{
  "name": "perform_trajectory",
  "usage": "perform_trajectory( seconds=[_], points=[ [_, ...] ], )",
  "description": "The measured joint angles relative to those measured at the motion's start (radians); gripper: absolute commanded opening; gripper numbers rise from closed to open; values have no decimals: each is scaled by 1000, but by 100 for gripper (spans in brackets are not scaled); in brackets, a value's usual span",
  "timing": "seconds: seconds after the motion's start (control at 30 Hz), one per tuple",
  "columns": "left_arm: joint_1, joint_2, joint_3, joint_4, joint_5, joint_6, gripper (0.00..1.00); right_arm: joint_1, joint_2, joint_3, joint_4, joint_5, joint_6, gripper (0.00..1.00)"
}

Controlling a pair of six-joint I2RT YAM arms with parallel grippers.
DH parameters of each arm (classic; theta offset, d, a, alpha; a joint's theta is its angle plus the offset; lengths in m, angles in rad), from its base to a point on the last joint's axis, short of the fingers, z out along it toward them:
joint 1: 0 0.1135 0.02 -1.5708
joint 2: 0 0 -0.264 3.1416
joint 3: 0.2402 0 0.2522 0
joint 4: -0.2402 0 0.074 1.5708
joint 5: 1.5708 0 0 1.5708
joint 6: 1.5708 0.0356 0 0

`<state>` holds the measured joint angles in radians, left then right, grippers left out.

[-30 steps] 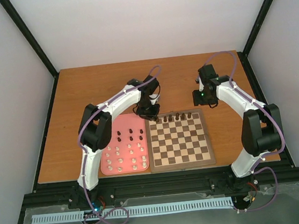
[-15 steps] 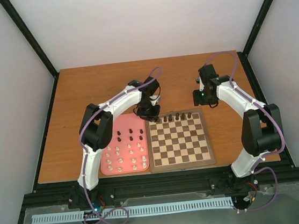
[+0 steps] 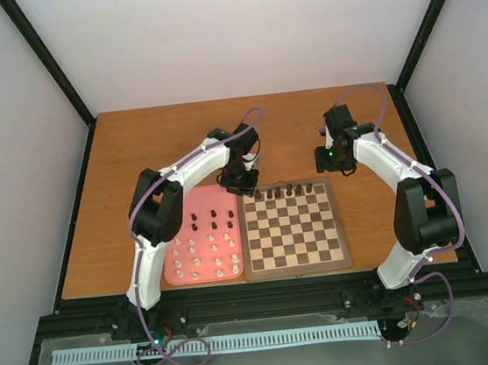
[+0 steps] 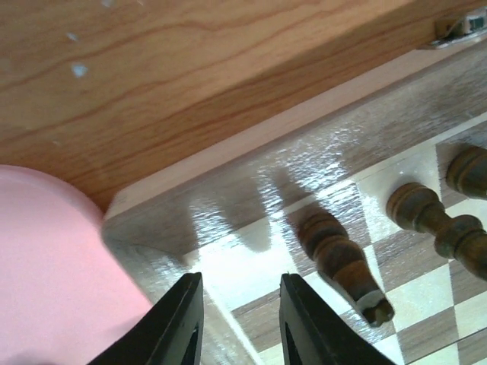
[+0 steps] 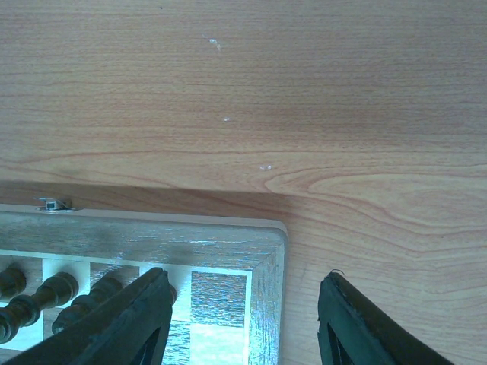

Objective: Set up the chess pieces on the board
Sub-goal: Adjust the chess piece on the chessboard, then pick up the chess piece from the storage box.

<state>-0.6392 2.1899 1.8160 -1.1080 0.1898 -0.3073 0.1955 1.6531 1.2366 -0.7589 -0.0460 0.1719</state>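
2 arms reach to the far edge of the board (image 3: 296, 270), and both pincers are empty.

Left pincer (image 4: 237, 323) hangs low over the board's far-left corner. Its fingers are a small gap apart with nothing between them, and a light corner square shows in the gap. 1 dark piece (image 4: 341, 262) stands on the next square along, just beside the right finger and not touching it. More dark pieces follow it down the far row; I can't count them for sure.

Right pincer (image 5: 243, 327) is about half open and holds nothing. In the wrist view it straddles the board's far-right corner, with 1 finger over the last squares of the far row and the other over bare bench (image 5: 266, 91). The dark corner square between them has no piece on it.

The board lies flat on the bench in front of the arm bases. The rest of its squares are bare.

Pink tray (image 3: 176, 208) sits touching or just beside the board's left edge. It holds the remaining chess pieces (image 3: 206, 248) upright in rows, a few dark ones at the far end and cream ones nearer the bases.
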Motion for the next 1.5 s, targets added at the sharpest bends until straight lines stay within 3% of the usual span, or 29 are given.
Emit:
perform_trajectory(
  seconds=[0.37,0.73,1.0,1.5],
  points=[
    [116,-26,66,-42,-101,21,49,-5,3,0,0,-11,-4,60],
    [456,-245,-170,-6,-162,25,46,-5,3,0,0,-23,-11,60],
    [467,-270,-304,26,-157,34,45,-5,12,0,0,-24,-11,60],
    [491,-276,-410,84,-161,46,41,-5,12,0,0,-26,-11,60]
  ],
)
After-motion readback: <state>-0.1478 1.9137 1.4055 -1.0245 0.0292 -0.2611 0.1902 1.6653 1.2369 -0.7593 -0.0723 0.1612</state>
